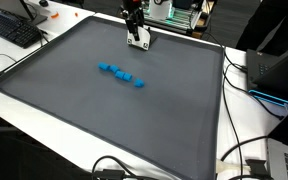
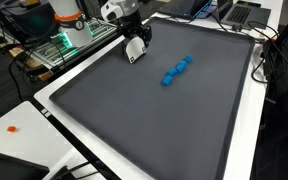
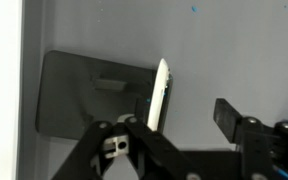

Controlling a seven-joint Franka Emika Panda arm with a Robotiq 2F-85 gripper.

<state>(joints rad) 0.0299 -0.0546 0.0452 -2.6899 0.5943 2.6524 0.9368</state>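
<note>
My gripper (image 1: 136,32) hangs over the far edge of a dark grey mat (image 1: 94,110), as both exterior views show (image 2: 134,38). A thin white flat object (image 1: 139,43) (image 2: 136,52) stands on edge at the fingertips. In the wrist view the fingers (image 3: 189,115) are spread apart. The white object (image 3: 162,90) lies against the inner side of the left finger, and the right finger is clear of it. A short row of small blue blocks (image 1: 122,74) (image 2: 177,71) lies in the mat's middle, well away from the gripper.
The mat lies on a white table (image 2: 24,115). A keyboard (image 1: 12,28) sits at one corner. Cables (image 1: 246,90) and a laptop (image 1: 284,158) run along one side. Green-lit equipment (image 2: 59,45) stands behind the arm. A small orange item (image 2: 12,128) lies on the table.
</note>
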